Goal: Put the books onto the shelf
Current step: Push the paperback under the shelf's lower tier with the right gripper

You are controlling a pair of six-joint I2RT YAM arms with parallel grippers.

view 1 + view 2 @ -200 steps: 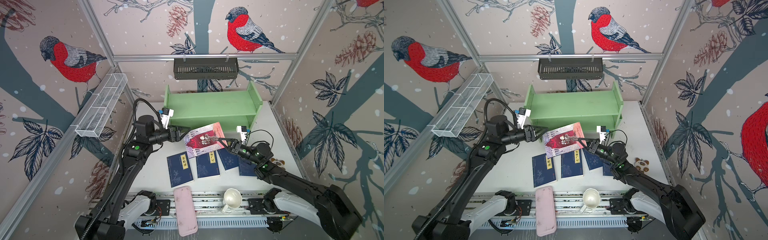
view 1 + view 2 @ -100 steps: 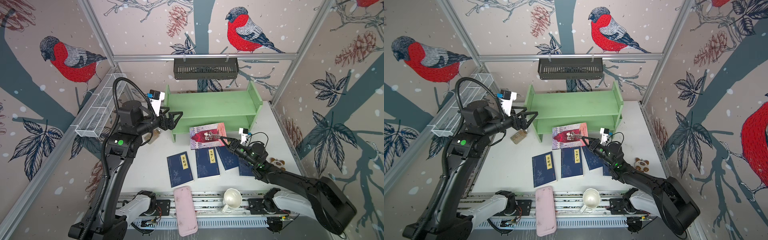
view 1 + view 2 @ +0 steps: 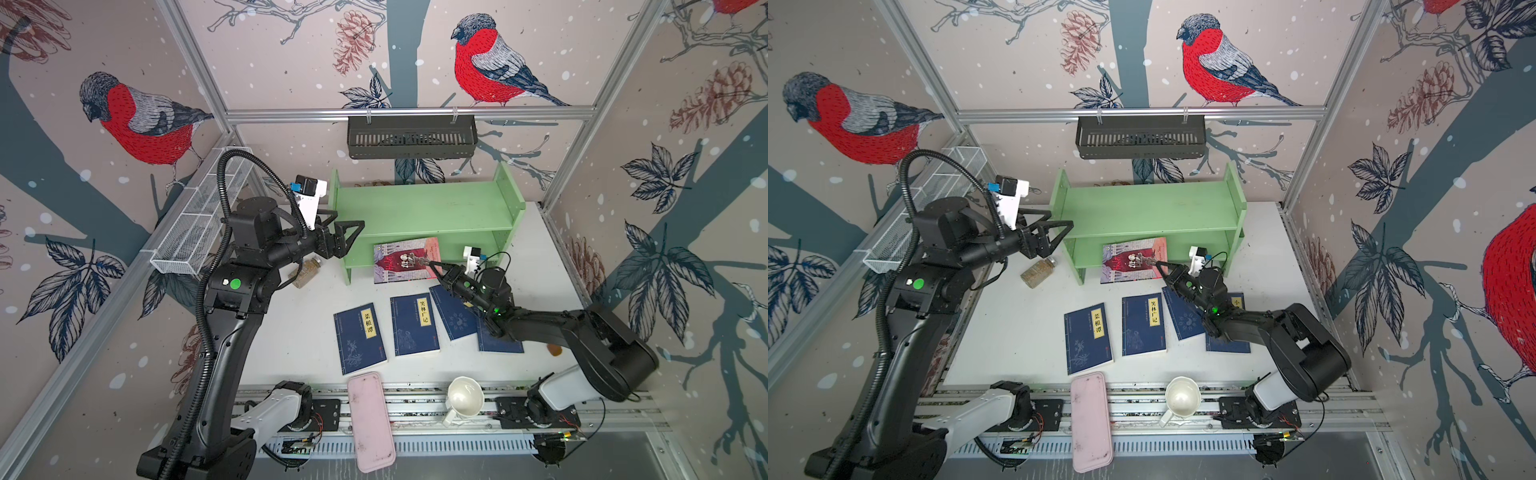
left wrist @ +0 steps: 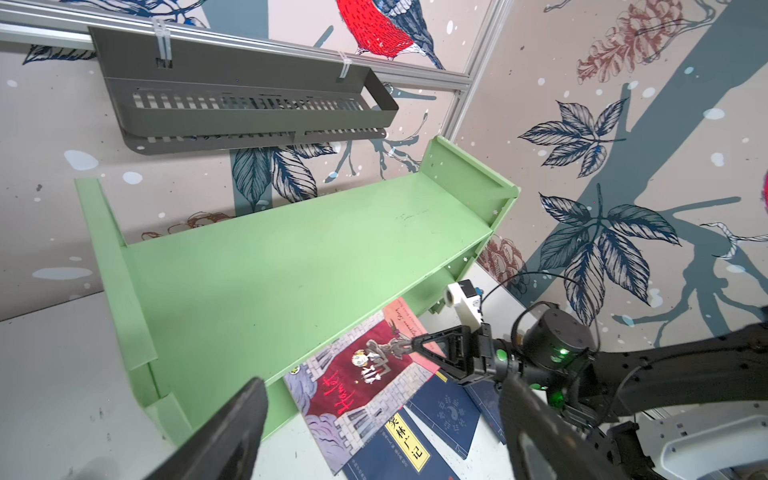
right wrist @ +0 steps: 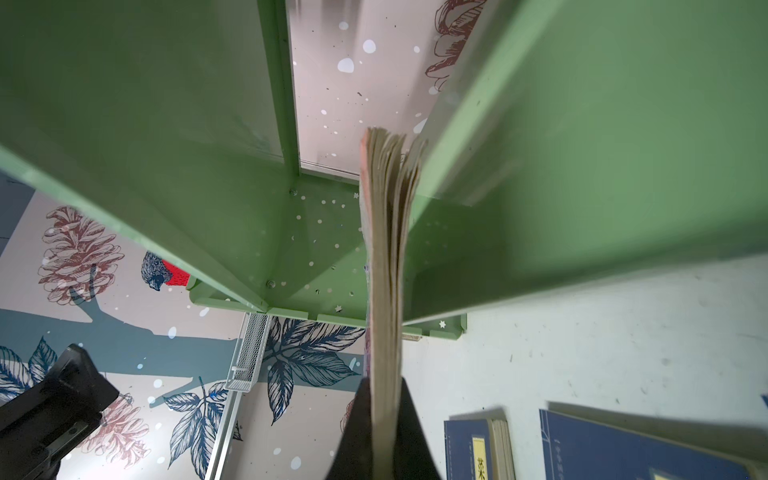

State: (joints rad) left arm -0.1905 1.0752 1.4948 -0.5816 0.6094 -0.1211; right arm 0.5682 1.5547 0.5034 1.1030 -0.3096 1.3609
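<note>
Right jaws clamped on the red-and-grey book (image 3: 405, 259), its far edge inside the lower tier of the green shelf (image 3: 424, 208), left jaws wide and empty by its left panel, four navy books (image 3: 359, 338) flat on the tabletop (image 3: 299, 332).

red-and-grey book (image 3: 1126, 261) in right pincer (image 3: 1158, 263), far edge inside lower tier of green shelf (image 3: 1150, 206)

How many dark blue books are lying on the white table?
4, in a row before the green shelf: the leftmost book, the second book beside it, the third book tilted, the fourth book partly under the right arm. Another could hide beneath that arm.
</note>
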